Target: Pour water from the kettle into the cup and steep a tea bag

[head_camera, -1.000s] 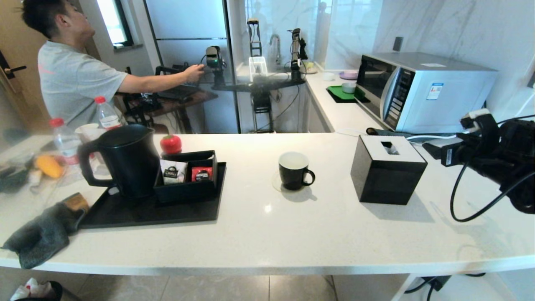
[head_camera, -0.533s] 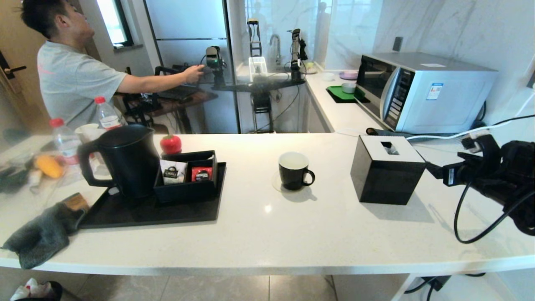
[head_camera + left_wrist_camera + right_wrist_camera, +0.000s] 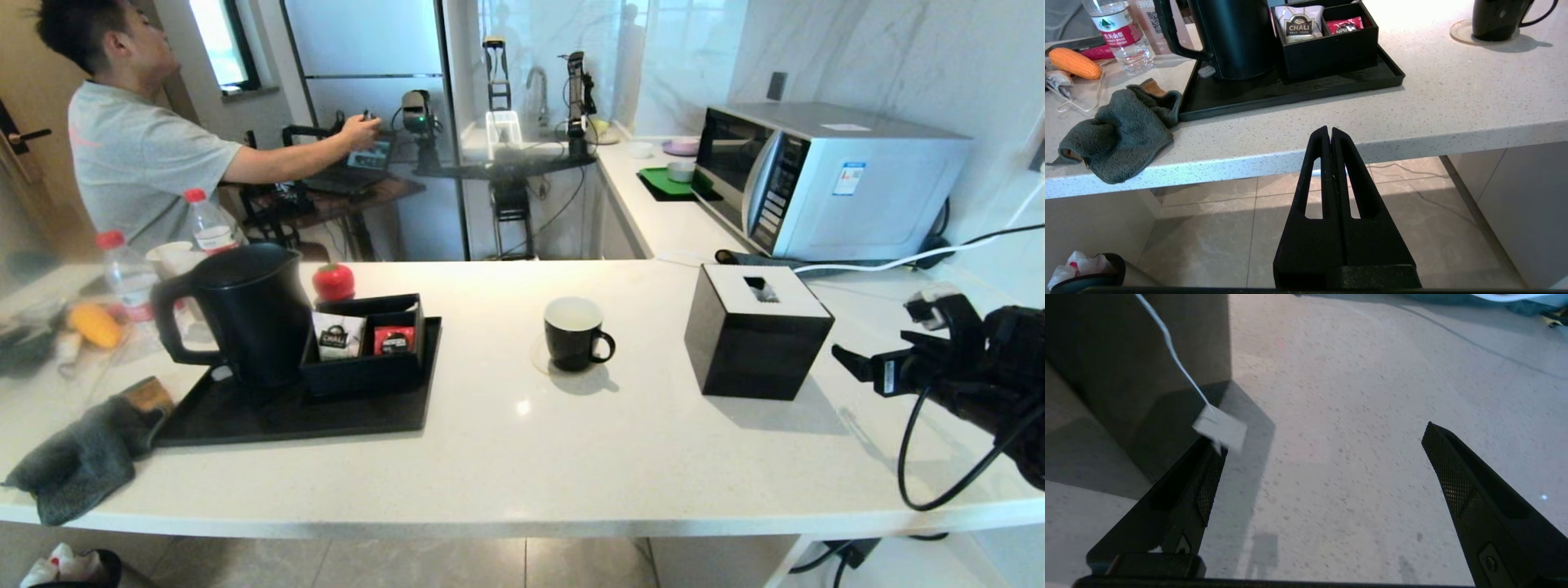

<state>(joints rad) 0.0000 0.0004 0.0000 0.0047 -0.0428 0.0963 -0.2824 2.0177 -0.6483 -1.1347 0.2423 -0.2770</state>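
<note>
The black kettle [image 3: 245, 314] stands on a black tray [image 3: 286, 420] at the left. The black cup [image 3: 574, 333], white inside, sits on a coaster mid-counter. My right gripper [image 3: 1323, 437] hangs open just above the counter, right of the black tissue box [image 3: 755, 331]. A small white paper tag [image 3: 1220, 430] on a thin white string lies against one fingertip; the string runs up out of view. The tea bag pouch itself is out of view. My left gripper [image 3: 1329, 131] is shut on nothing, a little above and in front of the counter's front edge.
A black organiser [image 3: 367, 339] on the tray holds a white sachet and a red sachet. A grey cloth [image 3: 82, 457] lies at the left front corner, with water bottles [image 3: 126, 273] behind. A microwave [image 3: 824, 175] stands at the back right. A person works beyond the counter.
My right arm has come down and drawn back, from level with the microwave's base to just above the counter right of the tissue box. The person's hand has shifted.
</note>
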